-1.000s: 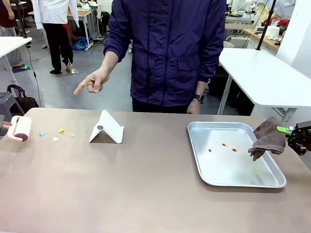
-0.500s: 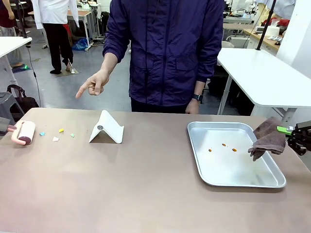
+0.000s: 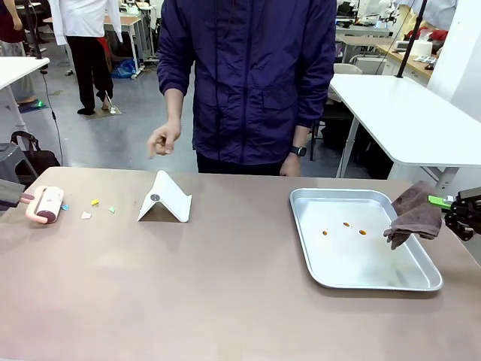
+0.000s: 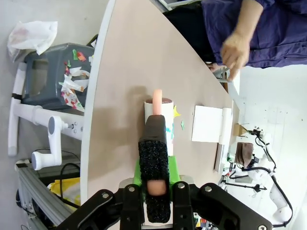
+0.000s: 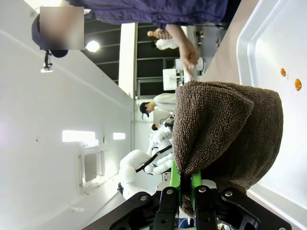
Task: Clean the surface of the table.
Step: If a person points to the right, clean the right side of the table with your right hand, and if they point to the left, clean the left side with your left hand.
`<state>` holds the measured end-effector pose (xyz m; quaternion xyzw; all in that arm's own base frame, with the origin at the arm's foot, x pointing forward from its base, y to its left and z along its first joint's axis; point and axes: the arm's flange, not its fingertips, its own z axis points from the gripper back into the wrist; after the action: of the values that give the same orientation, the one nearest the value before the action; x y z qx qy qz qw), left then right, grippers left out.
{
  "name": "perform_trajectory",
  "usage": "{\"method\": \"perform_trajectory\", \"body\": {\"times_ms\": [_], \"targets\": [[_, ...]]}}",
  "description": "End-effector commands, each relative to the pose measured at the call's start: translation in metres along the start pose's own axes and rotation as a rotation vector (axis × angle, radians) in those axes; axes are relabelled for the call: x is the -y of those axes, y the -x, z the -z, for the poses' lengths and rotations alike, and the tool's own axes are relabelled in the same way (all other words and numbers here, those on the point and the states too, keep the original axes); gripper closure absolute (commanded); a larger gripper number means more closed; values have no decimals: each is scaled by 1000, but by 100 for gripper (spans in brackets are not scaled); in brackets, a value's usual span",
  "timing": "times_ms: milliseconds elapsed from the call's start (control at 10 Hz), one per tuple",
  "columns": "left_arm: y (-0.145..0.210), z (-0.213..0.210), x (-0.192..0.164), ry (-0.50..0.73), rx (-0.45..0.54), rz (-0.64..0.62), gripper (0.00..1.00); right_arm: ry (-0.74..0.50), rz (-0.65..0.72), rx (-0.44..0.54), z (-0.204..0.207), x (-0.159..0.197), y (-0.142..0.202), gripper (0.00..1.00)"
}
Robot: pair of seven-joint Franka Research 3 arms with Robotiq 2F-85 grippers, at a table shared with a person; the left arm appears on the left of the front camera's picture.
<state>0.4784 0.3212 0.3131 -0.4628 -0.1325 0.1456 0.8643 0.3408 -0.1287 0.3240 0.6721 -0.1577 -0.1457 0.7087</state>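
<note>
Worktop, matte brown-beige, is stretching beneath both hands. The left hand is gripping a pink lint roller at its left edge near coloured scraps. The right hand is clamping a brown cloth over the silver tray.

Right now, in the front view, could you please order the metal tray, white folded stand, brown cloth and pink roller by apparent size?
1. The metal tray, clearly the largest.
2. The white folded stand and the brown cloth: they look about alike, so I leave them unranked.
3. The pink roller, the smallest.
</note>
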Motion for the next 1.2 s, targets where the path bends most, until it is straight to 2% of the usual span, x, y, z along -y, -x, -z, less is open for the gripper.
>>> {"method": "perform_trajectory", "body": {"times_ms": [0, 200, 700, 1100], "targets": [[2, 25, -1, -11, -18, -14, 97, 3, 21, 3, -1, -4, -1, 100], [11, 52, 10, 7, -81, -14, 97, 3, 21, 3, -1, -4, -1, 100], [23, 123, 49, 23, -157, -5, 97, 3, 21, 3, -1, -4, -1, 100], [23, 148, 57, 11, -184, -27, 97, 3, 21, 3, -1, -4, -1, 100]]}}
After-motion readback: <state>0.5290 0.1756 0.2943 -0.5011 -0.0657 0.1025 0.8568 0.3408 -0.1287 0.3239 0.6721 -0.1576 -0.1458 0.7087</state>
